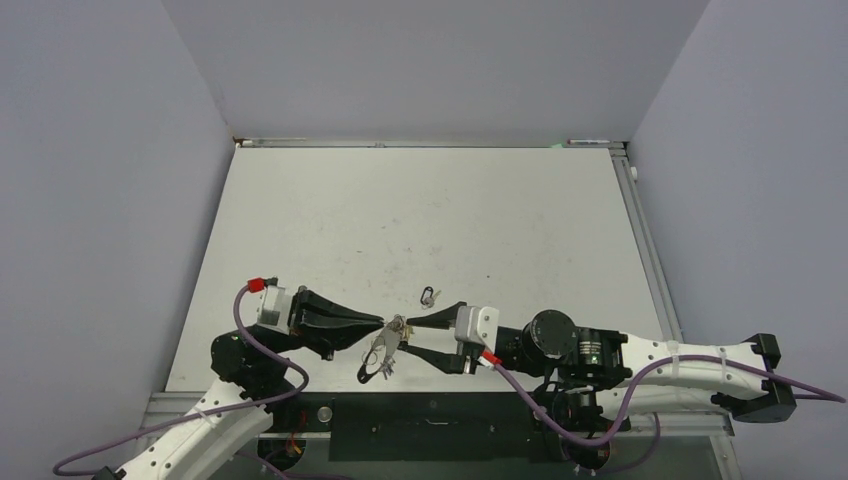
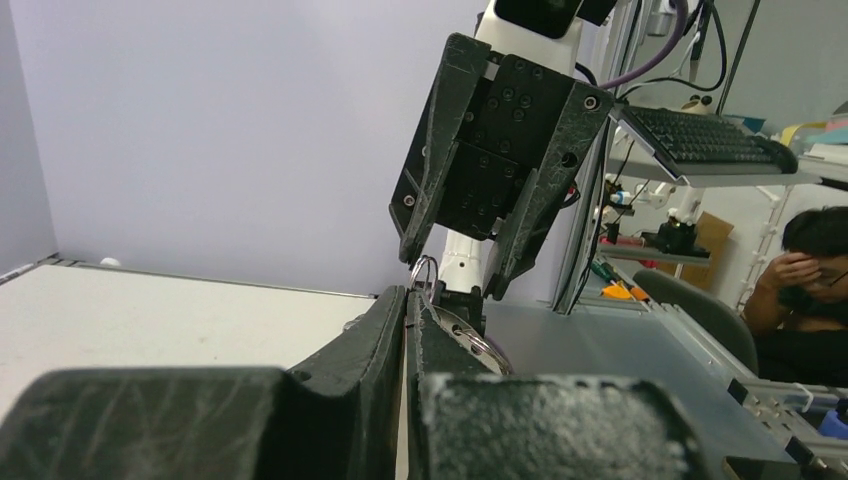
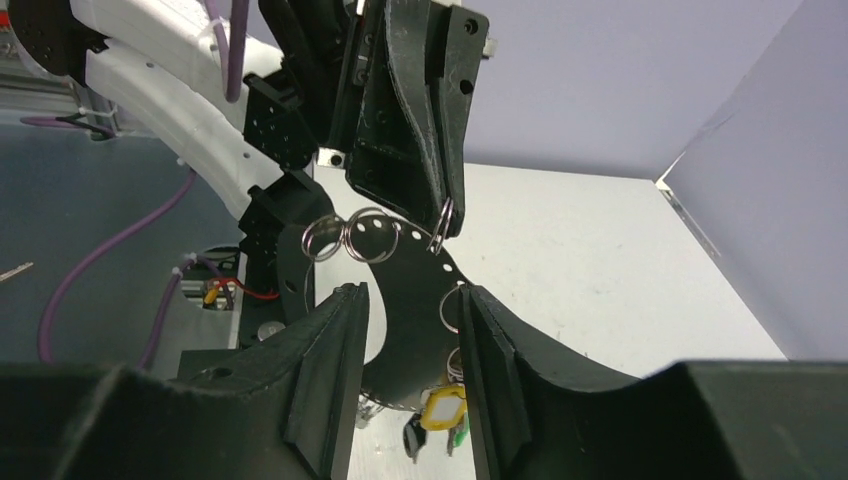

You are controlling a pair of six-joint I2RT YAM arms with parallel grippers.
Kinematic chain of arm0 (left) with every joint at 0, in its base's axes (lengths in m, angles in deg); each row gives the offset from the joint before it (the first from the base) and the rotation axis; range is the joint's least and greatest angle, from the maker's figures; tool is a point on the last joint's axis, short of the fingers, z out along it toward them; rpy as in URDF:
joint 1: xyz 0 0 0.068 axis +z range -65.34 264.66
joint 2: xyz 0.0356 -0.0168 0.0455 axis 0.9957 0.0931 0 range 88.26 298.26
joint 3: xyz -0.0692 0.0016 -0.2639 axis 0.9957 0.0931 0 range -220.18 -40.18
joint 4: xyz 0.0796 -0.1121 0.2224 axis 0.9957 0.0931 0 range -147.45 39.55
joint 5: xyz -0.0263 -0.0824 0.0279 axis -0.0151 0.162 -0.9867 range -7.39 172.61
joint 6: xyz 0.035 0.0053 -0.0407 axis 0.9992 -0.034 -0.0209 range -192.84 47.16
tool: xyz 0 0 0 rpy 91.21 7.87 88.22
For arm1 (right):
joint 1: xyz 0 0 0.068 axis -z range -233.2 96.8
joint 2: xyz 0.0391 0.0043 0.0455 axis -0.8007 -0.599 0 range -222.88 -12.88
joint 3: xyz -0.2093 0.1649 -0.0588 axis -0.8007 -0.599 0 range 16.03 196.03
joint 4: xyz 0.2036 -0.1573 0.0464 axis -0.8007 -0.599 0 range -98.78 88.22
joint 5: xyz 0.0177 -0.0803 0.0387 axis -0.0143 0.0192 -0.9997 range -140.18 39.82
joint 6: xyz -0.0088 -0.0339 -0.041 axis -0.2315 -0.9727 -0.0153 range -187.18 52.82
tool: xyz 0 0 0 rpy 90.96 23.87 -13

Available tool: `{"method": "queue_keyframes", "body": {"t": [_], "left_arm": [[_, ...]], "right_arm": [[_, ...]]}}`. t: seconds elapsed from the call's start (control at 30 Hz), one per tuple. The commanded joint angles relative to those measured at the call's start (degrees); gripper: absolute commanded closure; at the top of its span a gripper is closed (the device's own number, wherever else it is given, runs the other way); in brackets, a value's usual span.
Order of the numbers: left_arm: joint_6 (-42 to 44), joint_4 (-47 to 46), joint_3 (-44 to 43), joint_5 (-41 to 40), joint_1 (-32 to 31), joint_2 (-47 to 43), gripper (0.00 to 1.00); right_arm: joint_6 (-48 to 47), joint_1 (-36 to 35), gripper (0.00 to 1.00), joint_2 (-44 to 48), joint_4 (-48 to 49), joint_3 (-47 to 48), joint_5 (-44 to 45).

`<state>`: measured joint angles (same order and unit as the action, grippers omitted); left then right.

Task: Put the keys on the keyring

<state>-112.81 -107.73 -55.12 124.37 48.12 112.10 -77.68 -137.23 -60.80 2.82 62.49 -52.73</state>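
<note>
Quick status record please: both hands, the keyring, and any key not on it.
left hand: shut, pinching the keyring at its top end
right hand: open, one finger on each side of the bunch, gripping nothing
keys on ring: several hang below the pinch, a yellow-headed key among them; exact count cannot be told
loose key: silvery, on a small black clip, lying on the table just beyond the hands, touched by neither

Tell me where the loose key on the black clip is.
Top view: the clipped key lies alone on the table, just beyond the right gripper, near the front edge's middle.
</note>
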Motion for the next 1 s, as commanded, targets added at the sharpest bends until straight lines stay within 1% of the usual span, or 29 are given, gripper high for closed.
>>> {"method": "queue_keyframes", "body": {"t": [0.0, 0.17, 0.37, 0.67, 0.73, 0.83, 0.9, 0.97], "left_arm": [[-5.23, -12.22, 0.7, -4.28, 0.32, 1.1, 1.0], [-6.64, -15.09, 1.38, -5.35, 0.32, 1.74, 1.0], [-7.14, -15.79, 1.82, -6.01, 0.24, 1.61, 1.0], [-6.16, -13.61, 2.17, -6.18, 0.24, 0.13, 1.0], [-5.84, -13.14, 2.14, -6.25, 0.16, -0.19, 1.0], [-5.74, -13.01, 2.19, -6.29, 0.15, -0.16, 1.0], [-5.63, -13.0, 2.18, -6.32, 0.15, 0.04, 1.0], [-5.45, -12.87, 2.17, -6.44, 0.15, 0.2, 1.0]], "right_arm": [[0.6, 0.29, 0.62, -0.41, 7.91, -0.03, -1.61], [0.06, 0.41, 0.64, -2.62, 11.23, -0.07, -0.61], [-0.14, 0.85, 0.65, -6.24, 13.74, 0.94, 0.29], [0.95, 2.51, 0.66, -9.4, 16.53, 1.01, 1.68], [1.54, 2.86, 0.69, -9.43, 17.88, 0.5, 1.15], [1.93, 3.11, 0.78, -9.62, 18.5, 0.54, 0.42], [2.11, 3.28, 0.85, -10.03, 18.67, 0.8, -0.11], [2.19, 3.29, 0.88, -10.29, 19.12, 0.91, -0.87]]}}
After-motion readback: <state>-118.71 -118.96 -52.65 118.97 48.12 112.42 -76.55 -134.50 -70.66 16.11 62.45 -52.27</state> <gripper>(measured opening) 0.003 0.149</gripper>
